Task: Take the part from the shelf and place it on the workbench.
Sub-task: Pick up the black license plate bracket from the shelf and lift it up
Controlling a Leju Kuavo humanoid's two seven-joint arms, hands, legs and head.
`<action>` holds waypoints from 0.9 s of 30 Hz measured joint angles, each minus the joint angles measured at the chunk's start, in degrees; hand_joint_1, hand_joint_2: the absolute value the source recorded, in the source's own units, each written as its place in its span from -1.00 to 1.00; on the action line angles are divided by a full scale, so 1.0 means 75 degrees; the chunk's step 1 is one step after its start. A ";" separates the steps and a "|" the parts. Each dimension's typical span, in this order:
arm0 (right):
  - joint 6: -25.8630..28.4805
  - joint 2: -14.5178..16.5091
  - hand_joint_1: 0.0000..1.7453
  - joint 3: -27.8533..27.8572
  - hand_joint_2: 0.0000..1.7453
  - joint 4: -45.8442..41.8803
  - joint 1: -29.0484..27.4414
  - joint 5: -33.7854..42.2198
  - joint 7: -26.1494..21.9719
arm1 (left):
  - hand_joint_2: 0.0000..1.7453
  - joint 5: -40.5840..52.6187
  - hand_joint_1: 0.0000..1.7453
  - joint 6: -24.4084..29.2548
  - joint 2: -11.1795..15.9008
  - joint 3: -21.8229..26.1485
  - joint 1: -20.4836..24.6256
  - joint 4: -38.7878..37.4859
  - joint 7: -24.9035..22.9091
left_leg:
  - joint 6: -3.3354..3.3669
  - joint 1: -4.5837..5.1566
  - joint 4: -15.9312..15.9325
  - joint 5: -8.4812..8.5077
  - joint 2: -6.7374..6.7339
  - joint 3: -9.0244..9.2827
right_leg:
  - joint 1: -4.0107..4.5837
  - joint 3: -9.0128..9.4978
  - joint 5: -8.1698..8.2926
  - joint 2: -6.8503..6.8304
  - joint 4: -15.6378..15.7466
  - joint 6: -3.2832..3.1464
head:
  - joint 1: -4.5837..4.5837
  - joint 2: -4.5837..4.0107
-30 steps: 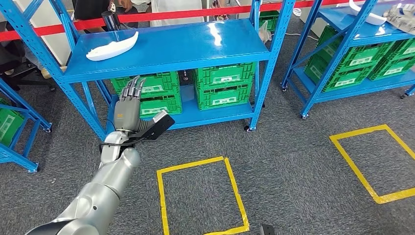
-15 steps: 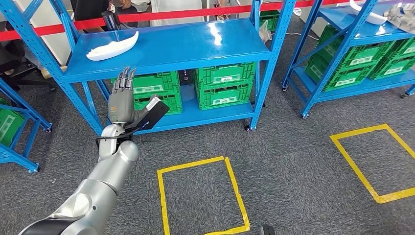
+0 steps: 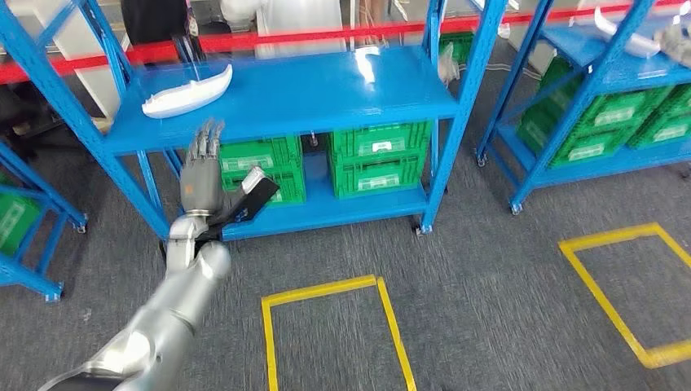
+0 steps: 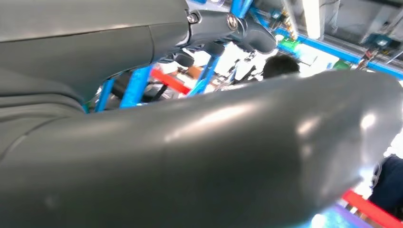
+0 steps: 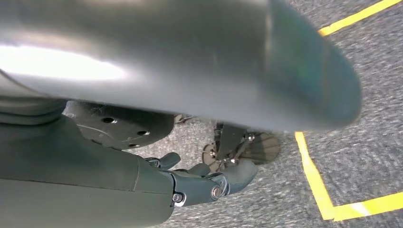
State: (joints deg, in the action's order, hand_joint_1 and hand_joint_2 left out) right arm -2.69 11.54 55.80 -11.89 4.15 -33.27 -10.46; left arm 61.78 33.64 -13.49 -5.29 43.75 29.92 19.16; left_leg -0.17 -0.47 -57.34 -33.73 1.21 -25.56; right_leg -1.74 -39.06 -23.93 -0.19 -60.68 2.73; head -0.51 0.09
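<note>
Your left hand (image 3: pixel 202 175) is raised in front of the blue metal shelf (image 3: pixel 326 85), fingers spread and holding nothing, just below the shelf's front edge. The white curved plastic part (image 3: pixel 187 91) lies on the top board near its left end, above and beyond the fingertips, with open blue board to its right. Under that board, green plastic crates (image 3: pixel 379 155) sit stacked on the lower level; you cannot see what is in them. Your right hand (image 5: pixel 209 183) hangs over grey carpet beside yellow floor tape (image 5: pixel 316 183), fingers loosely curled around nothing.
</note>
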 joint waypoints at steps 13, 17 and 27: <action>-0.0002 -0.0009 -1.00 0.0052 -1.00 0.0018 -0.0014 -0.0007 0.0059 | -1.00 -0.0195 -1.00 0.0028 0.0089 -0.0126 -0.0173 0.0122 0.0087 | -0.0172 0.0036 -0.1295 -0.0019 -0.0116 -0.2131 | 0.0066 0.1605 -0.1026 0.0129 0.0428 -0.0499 | 0.0082 0.0000; -0.0001 -0.0009 -1.00 0.0060 -1.00 0.0038 0.0025 -0.0016 0.0120 | -1.00 -0.0227 -1.00 0.0039 0.0133 -0.0178 -0.0214 0.0057 0.0144 | -0.0002 0.0150 -0.0256 0.1669 -0.0071 -0.2096 | 0.0132 0.1962 -0.1482 0.0206 0.0386 -0.0355 | 0.0099 0.0000; -0.0004 -0.0062 -1.00 0.0069 -1.00 0.0029 0.0097 -0.0053 0.0116 | -1.00 -0.0489 -1.00 0.0157 0.0030 -0.0320 -0.0094 0.0068 0.0282 | 0.0187 0.0076 -0.0250 0.1515 -0.0017 -0.1729 | 0.0127 0.0576 -0.1823 0.0091 -0.1394 -0.0130 | 0.0078 0.0000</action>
State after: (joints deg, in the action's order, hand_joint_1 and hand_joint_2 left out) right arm -2.72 11.08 56.31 -11.67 4.89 -33.67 -9.59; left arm 58.11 34.82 -13.27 -7.69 43.04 30.43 21.28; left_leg 1.23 0.10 -59.21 -22.36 1.08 -38.53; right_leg -0.79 -34.74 -37.60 0.49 -71.14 1.76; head 0.07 0.09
